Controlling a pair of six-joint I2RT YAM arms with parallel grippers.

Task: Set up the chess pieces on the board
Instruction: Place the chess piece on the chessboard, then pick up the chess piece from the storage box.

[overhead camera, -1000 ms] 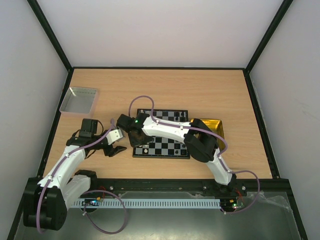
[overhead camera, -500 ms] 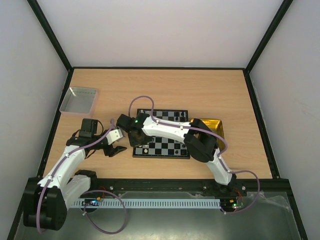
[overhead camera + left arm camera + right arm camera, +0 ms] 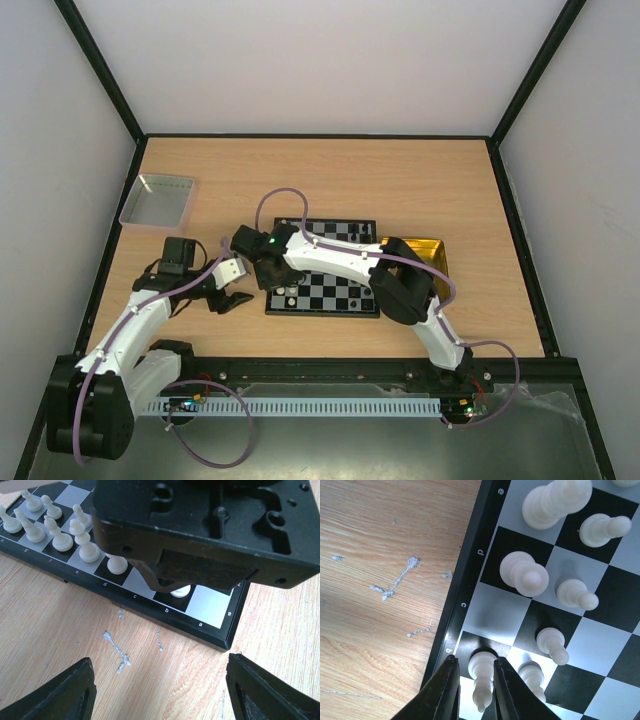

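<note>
The board (image 3: 345, 292) lies at mid-table, and several white chess pieces (image 3: 90, 552) stand along its left rows. My right gripper (image 3: 272, 282) hangs over the board's near-left corner. In the right wrist view its fingers (image 3: 445, 690) stand narrowly apart around a white piece (image 3: 482, 672) that rests on the black b square. A sliver of square shows between the piece and the left finger. The same piece (image 3: 180, 591) shows under the right gripper in the left wrist view. My left gripper (image 3: 160, 690) is wide open and empty over bare wood beside the board's corner (image 3: 227, 642).
A shiny yellow tray (image 3: 425, 250) sits against the board's right side, partly under the right arm. A clear plastic tray (image 3: 158, 198) lies at the far left. White scuff marks (image 3: 116, 650) mark the wood by the board.
My right gripper has shifted slightly left over the board's left edge. The left arm has not moved.
</note>
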